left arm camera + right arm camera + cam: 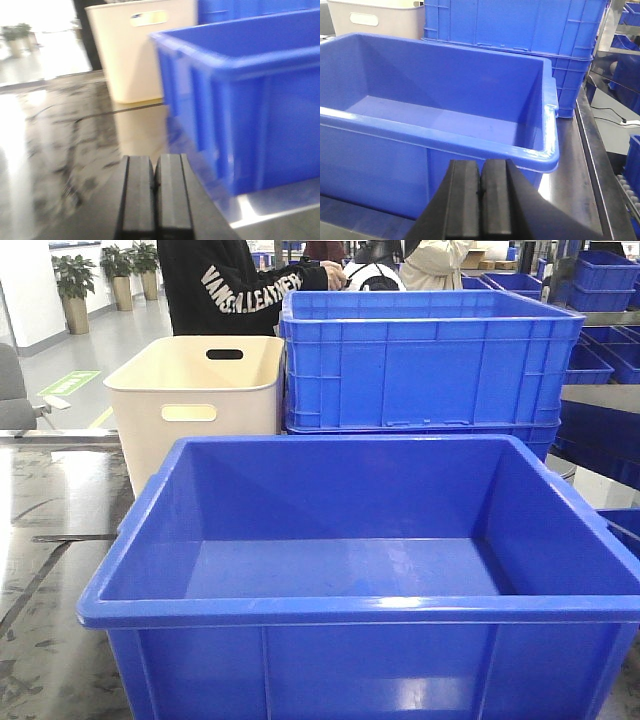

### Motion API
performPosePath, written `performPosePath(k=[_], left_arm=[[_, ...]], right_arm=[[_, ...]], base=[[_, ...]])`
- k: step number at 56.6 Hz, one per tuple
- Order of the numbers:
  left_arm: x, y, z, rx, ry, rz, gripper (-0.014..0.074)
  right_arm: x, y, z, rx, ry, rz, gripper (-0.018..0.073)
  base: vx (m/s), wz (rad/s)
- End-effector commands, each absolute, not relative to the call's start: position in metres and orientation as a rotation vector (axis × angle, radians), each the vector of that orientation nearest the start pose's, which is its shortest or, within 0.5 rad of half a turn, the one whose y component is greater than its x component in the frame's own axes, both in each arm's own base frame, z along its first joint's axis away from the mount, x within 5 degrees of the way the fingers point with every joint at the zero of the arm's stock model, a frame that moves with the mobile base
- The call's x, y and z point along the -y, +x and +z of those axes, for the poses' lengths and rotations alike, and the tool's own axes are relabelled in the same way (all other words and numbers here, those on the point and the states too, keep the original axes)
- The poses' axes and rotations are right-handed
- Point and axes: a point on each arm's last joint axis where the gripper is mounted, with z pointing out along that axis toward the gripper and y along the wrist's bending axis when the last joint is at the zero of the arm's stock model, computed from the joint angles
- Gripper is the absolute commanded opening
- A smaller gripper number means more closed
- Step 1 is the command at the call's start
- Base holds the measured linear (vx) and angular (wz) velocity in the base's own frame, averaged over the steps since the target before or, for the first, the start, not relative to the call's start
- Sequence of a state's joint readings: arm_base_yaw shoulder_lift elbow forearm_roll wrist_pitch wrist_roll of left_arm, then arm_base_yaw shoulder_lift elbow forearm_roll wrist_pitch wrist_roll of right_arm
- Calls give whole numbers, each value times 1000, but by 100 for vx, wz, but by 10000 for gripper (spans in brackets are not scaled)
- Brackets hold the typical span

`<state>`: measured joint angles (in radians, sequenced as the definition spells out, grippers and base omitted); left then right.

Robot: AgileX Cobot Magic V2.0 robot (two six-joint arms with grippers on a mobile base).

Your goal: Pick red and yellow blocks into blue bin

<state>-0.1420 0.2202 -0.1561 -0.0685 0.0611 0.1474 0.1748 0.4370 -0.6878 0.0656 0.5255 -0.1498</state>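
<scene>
The blue bin is a large smooth bright-blue tub with a thick rolled rim, standing in the foreground with nothing in it. It also shows in the left wrist view and the right wrist view. My left gripper is shut and empty, well above the table to the left of the bin. My right gripper is shut and empty, just outside the bin's near right corner. The red block and the yellow brick are out of view. Neither gripper shows in the front view.
A cream tub with handle slots stands behind the bin at the left. A ribbed blue crate stands behind it at the right. The table is dark and glossy. People stand at the back. More blue crates are at the far right.
</scene>
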Motion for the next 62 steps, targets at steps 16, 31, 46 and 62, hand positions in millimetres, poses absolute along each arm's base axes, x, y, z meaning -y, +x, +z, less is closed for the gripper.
performPosePath(k=[16, 31, 46, 62], left_arm=[[2, 55, 209, -1487, 71, 13, 2], [2, 55, 209, -1492, 72, 11, 2], [2, 55, 209, -1492, 72, 11, 2], [2, 55, 209, -1492, 72, 11, 2]], right_arm=[[-16, 77, 380, -1642, -241, 77, -10], [-16, 77, 380, -1644, -241, 77, -10], [-16, 77, 380, -1647, -242, 77, -10], [-16, 77, 380, -1647, -242, 77, -10]], base=[[0, 0], [0, 0], [0, 0], [0, 0]])
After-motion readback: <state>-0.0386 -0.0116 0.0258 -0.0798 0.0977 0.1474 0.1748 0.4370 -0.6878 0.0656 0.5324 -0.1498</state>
